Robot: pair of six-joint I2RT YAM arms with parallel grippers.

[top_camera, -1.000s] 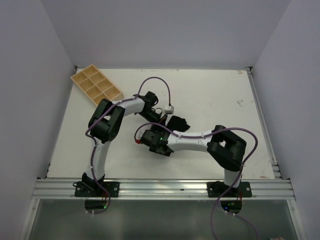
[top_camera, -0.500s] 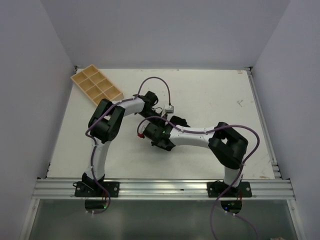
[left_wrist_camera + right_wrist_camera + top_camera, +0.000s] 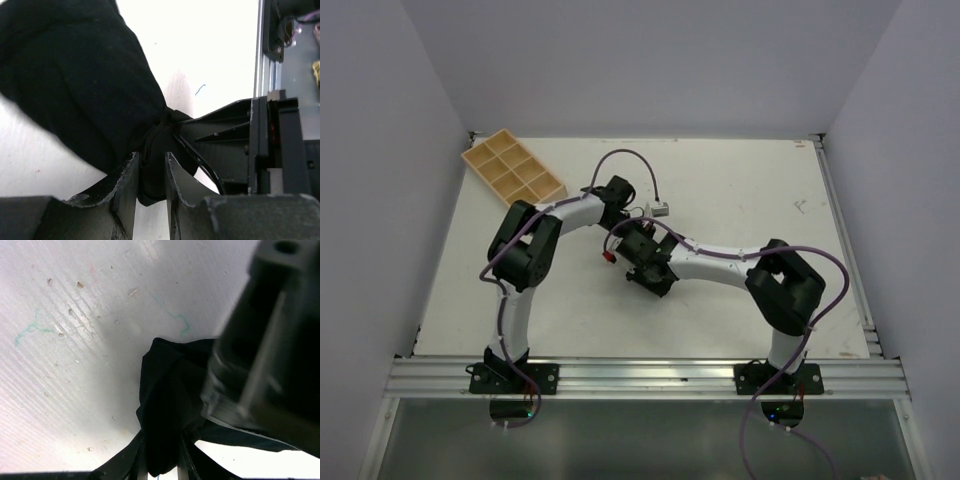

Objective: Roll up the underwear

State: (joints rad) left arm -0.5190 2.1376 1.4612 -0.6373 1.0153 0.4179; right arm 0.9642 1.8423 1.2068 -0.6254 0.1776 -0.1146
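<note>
Visibly, left pincer [image 3: 151, 162] is open and right pincer [image 3: 161, 452] pinches underwear [image 3: 75, 75].

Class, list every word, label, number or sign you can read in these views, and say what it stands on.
None readable. The table bears only teal pen scribbles, not letters; the underwear and wooden tray show no markings.

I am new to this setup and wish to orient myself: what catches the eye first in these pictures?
In the middle of the table, the left gripper and the right gripper meet on the bunched black underwear, the right one with cloth pinched between its fingers, the left one open. A wooden tray with compartments lies at the far left corner.
</note>
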